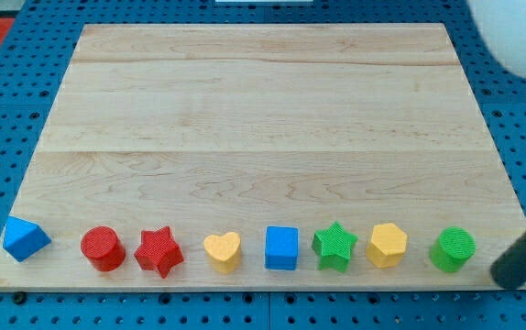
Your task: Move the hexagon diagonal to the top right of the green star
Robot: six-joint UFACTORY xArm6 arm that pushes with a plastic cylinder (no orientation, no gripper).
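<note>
The yellow hexagon point(387, 245) stands near the board's bottom edge, just to the right of the green star point(334, 246) and in line with it. My tip point(505, 278) is at the view's bottom right, at the board's right corner. It is to the right of the green cylinder point(453, 249) and apart from it, with the hexagon further left. The rod slants up toward the right edge of the view.
Along the bottom row from the left stand a blue angular block point(25, 238), a red cylinder point(103, 248), a red star point(158, 251), a yellow heart point(223, 249) and a blue cube point(281, 247). The wooden board point(263, 119) lies on a blue pegboard. A white arm part point(520, 37) is at the top right.
</note>
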